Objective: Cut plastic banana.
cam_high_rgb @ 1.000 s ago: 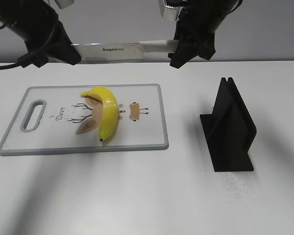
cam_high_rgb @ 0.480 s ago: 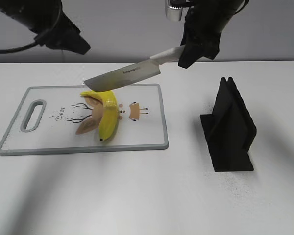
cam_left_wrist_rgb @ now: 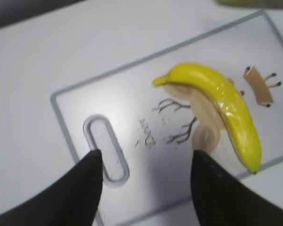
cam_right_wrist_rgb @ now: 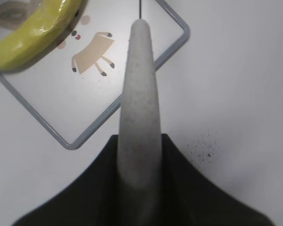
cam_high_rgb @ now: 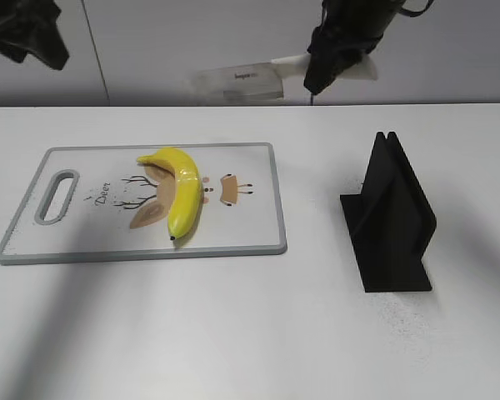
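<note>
One plastic banana (cam_high_rgb: 182, 191), whole and yellow, lying on one grey-rimmed cutting board (cam_high_rgb: 250, 242) printed with a deer drawing; stem end toward the far edge, dark tip toward the near edge, curve bowed to the right. One oblong handle slot (cam_high_rgb: 57, 197) at the board's left end. One knife (cam_high_rgb: 237, 83), blurred, held in the air behind the board's far edge, well above the white tabletop (cam_high_rgb: 233, 333), blade pointing left and roughly level, touching nothing below. One black knife stand (cam_high_rgb: 390, 218), upright, with a slot at its top, well apart to the right of the board, nothing in it.

Right claw (cam_high_rgb: 340, 60) high at the upper middle of the exterior view, pressed together on the knife's pale handle (cam_right_wrist_rgb: 139, 108); in the right wrist view, handle running straight out between the dark jaws, over the board's right corner and the small printed figure beside the banana.

Left claw (cam_left_wrist_rgb: 146, 162) spread wide, holding nothing; in the left wrist view, two dark fingertips (cam_left_wrist_rgb: 92, 162) hanging above the board's near-left part, one over the handle slot, the other near the printed antlers, banana to their right and apart from both. In the exterior view, left arm only a dark shape at the top left corner, raised well clear of the board.
</note>
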Robot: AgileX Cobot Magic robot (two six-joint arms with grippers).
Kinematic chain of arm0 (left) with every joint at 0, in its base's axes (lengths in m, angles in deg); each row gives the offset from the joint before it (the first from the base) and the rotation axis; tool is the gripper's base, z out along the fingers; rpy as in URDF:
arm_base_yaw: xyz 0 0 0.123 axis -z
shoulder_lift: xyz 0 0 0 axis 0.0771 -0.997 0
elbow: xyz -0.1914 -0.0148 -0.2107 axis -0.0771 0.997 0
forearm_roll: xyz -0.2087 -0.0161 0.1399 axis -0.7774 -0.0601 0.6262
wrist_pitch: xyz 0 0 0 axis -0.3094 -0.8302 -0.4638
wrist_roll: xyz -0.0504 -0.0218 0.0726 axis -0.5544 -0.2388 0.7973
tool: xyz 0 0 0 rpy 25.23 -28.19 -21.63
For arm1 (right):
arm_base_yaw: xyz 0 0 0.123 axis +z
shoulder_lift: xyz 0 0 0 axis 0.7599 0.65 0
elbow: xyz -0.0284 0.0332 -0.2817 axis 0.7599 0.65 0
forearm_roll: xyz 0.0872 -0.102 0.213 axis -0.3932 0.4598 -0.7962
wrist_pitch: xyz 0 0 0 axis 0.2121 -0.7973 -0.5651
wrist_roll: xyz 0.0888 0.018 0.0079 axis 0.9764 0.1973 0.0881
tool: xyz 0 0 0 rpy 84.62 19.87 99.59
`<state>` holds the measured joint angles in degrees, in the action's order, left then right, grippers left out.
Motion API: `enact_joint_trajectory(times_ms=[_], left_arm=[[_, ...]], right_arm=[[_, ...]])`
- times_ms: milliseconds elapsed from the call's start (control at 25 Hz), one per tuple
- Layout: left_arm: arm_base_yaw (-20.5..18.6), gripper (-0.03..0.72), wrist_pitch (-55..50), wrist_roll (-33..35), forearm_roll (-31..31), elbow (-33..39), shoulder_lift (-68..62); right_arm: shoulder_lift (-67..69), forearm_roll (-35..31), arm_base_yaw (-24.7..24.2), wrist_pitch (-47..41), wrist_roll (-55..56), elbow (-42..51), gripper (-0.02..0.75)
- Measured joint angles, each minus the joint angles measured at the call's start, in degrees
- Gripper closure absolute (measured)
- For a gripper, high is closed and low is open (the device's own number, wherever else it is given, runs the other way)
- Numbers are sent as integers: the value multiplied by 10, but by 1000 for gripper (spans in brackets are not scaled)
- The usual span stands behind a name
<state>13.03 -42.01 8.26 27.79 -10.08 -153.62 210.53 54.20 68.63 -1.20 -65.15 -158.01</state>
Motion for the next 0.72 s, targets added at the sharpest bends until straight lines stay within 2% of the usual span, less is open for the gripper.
enact_joint_trajectory(times_ms=[120, 320, 520, 720], left_arm=[[-20, 111, -68, -42, 7, -3, 0], [-53, 112, -82, -64, 9, 38, 36], [-61, 119, -83, -65, 12, 155, 133], [-61, 121, -86, -65, 12, 277, 251]], right_arm=[[-21, 15, -1, -1, 77, 0, 571], [-84, 17, -1, -2, 158, 6, 571], [-178, 16, -1, -1, 199, 85, 571], [-280, 16, -1, -2, 211, 219, 571]])
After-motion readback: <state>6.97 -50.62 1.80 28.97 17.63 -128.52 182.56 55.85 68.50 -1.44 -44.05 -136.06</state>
